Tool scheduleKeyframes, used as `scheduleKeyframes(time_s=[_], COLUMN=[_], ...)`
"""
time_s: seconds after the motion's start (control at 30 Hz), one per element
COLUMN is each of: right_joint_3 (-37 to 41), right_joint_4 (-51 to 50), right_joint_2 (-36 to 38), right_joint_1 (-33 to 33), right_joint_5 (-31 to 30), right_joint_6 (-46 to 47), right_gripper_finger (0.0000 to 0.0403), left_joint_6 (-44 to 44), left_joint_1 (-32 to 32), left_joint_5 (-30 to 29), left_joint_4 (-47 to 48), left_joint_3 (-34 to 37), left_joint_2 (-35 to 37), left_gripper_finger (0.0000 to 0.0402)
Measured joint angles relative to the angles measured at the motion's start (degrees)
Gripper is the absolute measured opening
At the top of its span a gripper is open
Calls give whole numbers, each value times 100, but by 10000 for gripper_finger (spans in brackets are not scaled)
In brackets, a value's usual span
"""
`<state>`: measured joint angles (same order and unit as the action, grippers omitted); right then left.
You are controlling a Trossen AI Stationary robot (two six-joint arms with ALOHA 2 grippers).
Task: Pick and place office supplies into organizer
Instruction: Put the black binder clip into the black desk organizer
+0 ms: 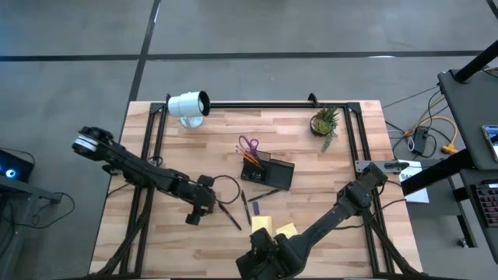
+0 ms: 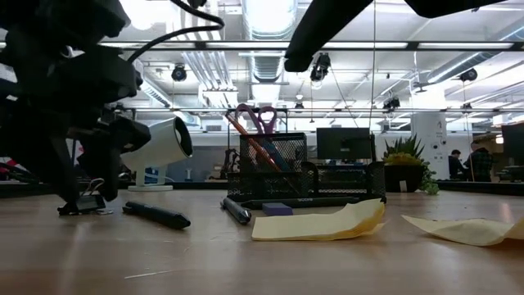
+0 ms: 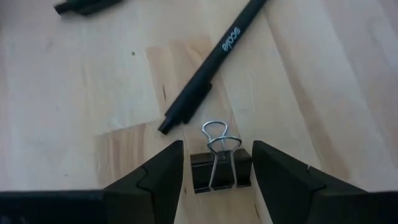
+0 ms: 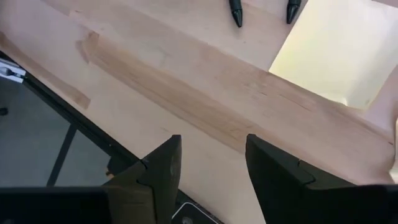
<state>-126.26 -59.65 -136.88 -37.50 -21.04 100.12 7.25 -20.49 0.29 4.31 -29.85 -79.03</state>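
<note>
A small black binder clip (image 3: 221, 169) with silver wire handles lies on the table next to a black pen (image 3: 208, 68). My left gripper (image 3: 217, 149) is open and low over the clip, one finger on each side; the low view shows the clip (image 2: 82, 205) resting beneath it. The black mesh organizer (image 1: 270, 173) stands mid-table with purple-handled scissors (image 1: 249, 145) upright in it. Two yellow sticky pads (image 1: 262, 224) (image 1: 286, 230) and several pens (image 1: 244, 208) lie in front of it. My right gripper (image 4: 211, 149) is open above the table's near edge, touching nothing. My left gripper comes at the binder clip's black body (image 3: 202, 174) from above, fingers pointing down, one on either side of it. The gaps are very narrow, and I cannot tell whether either finger (image 3: 273, 177) touches it. The clip sits flat on the table.
A white lamp-like cylinder (image 1: 189, 105) lies near the far left edge, and a potted green plant (image 1: 324, 122) stands far right. A small purple eraser (image 2: 277, 209) sits before the organizer. Bare wood stretches along the table's left and right sides.
</note>
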Motion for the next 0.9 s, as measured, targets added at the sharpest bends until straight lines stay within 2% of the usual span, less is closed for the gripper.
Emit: scheduleKeyframes(time_s=[0.23, 0.63, 0.9], right_joint_3=[0, 0, 0], right_joint_4=[1, -10, -10], right_joint_2=[0, 0, 0], right_joint_1=[0, 0, 0], right_joint_5=[0, 2, 2], right_joint_6=[28, 44, 44], right_gripper_finger=[167, 167, 166], left_joint_6=[-11, -61, -162], left_joint_1=[0, 0, 0], left_joint_5=[2, 2, 0], left_joint_4=[-95, -84, -82], left_joint_3=[1, 22, 22], left_joint_2=[-5, 12, 19], left_gripper_finger=[164, 61, 50])
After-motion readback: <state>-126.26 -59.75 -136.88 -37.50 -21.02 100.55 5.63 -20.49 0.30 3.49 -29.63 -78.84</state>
